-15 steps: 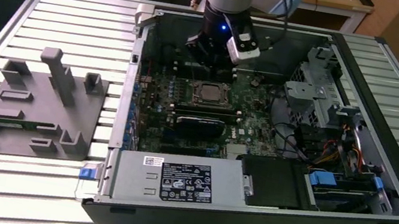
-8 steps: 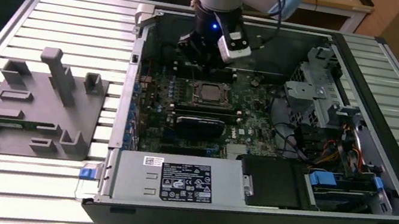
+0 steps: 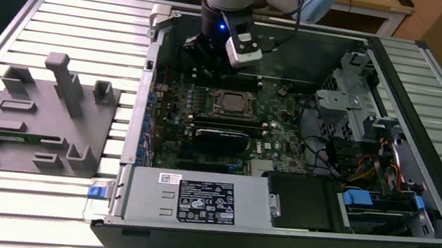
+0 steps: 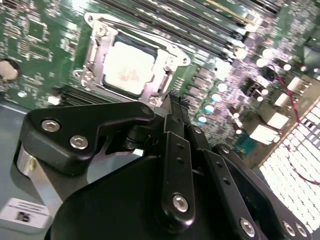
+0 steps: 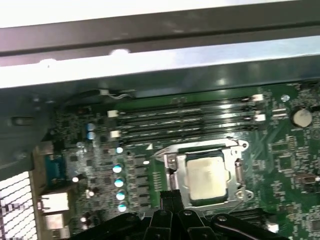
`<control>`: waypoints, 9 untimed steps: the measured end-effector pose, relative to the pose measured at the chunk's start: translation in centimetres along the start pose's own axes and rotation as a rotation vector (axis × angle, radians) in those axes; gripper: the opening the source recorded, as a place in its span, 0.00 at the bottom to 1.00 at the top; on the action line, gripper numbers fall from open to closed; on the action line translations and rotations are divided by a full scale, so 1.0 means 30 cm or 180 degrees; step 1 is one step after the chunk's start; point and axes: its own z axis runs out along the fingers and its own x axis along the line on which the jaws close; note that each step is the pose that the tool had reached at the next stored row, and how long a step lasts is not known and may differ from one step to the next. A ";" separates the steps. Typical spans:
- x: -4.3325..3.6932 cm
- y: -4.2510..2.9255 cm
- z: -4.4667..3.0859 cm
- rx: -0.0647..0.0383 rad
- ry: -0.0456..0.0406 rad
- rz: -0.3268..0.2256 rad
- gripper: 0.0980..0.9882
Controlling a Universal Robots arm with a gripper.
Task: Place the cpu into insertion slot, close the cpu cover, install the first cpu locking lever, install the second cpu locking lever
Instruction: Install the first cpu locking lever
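Observation:
The cpu (image 4: 125, 67) (image 5: 204, 177) (image 3: 230, 102) lies flat in the insertion slot on the green motherboard, its pale metal top showing. The cpu cover (image 4: 96, 52) (image 5: 171, 166), a silver frame, lies down around it, so the slot itself is mostly hidden. My gripper (image 4: 172, 100) (image 5: 170, 196) hangs above the board just beside the socket, toward the case's back wall in the exterior view. Its black fingers are pressed together and hold nothing. I cannot tell how the locking levers stand.
Long black memory slots (image 5: 185, 120) run beside the socket. The open computer case (image 3: 159, 39) walls in the board, with a drive cage (image 3: 350, 105) and cables at the exterior view's right. A grey fixture (image 3: 42, 114) sits on the slatted table at the left.

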 end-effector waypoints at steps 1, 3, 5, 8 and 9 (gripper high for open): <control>0.009 -0.001 0.000 0.0000 0.0000 0.0000 0.01; 0.026 -0.003 -0.001 -0.0005 0.0001 0.0000 0.01; 0.041 -0.005 -0.002 -0.0032 0.0004 0.0001 0.01; 0.056 -0.007 -0.002 -0.0133 0.0016 0.0006 0.01; 0.060 -0.008 -0.002 -0.0173 0.0021 0.0007 0.01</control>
